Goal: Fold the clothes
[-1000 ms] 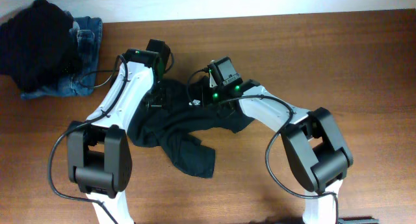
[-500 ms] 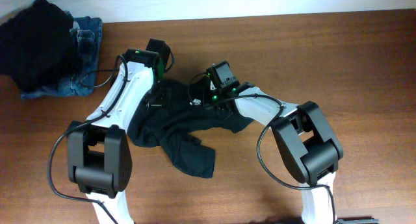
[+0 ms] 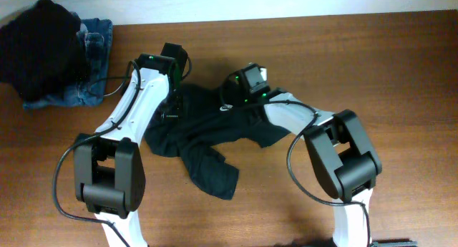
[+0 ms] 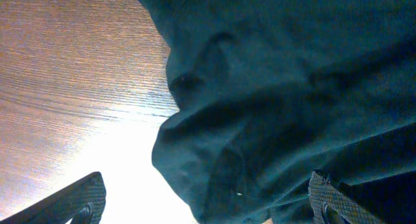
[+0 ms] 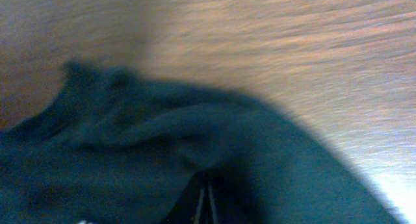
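my right gripper (image 5: 205,208) is pinched shut on the crumpled t-shirt (image 3: 204,136) just ahead of it, my left gripper (image 4: 208,208) gapes wide over cloth beneath; best: lower left, pinch one hem, spread flat on the surface (image 3: 386,61).

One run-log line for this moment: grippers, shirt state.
T-shirt: crumpled, mid-table, unfolded | left gripper: open, over shirt's edge | right gripper: shut on T-shirt cloth | jeans: far-left corner, apart
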### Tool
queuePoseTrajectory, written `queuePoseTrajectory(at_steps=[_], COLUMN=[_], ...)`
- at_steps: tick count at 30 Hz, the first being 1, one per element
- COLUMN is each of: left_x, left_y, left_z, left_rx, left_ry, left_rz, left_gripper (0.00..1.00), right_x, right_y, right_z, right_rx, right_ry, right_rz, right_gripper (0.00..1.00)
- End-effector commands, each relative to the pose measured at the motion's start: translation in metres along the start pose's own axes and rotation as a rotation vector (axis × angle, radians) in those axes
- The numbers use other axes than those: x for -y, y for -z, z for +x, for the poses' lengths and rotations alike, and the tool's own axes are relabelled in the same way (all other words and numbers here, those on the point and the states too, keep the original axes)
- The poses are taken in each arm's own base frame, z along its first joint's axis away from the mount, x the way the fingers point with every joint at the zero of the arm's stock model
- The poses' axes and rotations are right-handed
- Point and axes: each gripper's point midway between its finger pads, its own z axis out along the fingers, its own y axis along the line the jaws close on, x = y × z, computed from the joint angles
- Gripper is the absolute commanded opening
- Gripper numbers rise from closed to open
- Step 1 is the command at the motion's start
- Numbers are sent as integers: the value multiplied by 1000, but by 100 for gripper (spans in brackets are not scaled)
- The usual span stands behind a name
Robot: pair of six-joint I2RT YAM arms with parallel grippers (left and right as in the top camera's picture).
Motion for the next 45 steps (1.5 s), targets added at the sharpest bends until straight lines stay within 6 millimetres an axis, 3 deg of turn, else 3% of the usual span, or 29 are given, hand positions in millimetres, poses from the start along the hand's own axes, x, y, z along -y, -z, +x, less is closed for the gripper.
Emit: queuePoseTrajectory(at_steps=[1, 12, 19, 21, 22, 25, 32, 36, 37, 45], left_x=[0, 1, 0, 9, 26, 53, 113, 150, 164, 209], left_y=[2, 2, 2, 3, 5, 12, 27, 36, 36, 13], left_z=[-4, -4, 5, 10, 15, 21, 13, 14, 13, -3], left_rx=[11, 9, -28, -52, -83, -118, -77, -57, -42, 4], left_ry=[9, 8, -1, -3, -2, -4, -49, -99, -121, -112], left_rz=[8, 11, 11, 64, 161, 310, 564, 691, 715, 764], left_gripper=[99, 99, 99, 99, 99, 99, 99, 99, 99, 99], right_x=[48, 150, 196, 212, 232, 255, 260, 255, 251, 250], right_y=[-4, 0, 8, 13, 19, 26, 27, 25, 24, 23], right_z=[-22, -27, -34, -34, -35, -32, -24, -26, -28, -29], right_rx=[39, -14, -15, -28, -44, -63, -120, -119, -122, -119], right_ry=[-83, -417, -510, -549, -586, -656, -717, -718, -722, -722], right_rz=[103, 256, 311, 338, 366, 387, 332, 303, 277, 264], right_gripper=[7, 4, 6, 9, 10, 10, 11, 17, 18, 18])
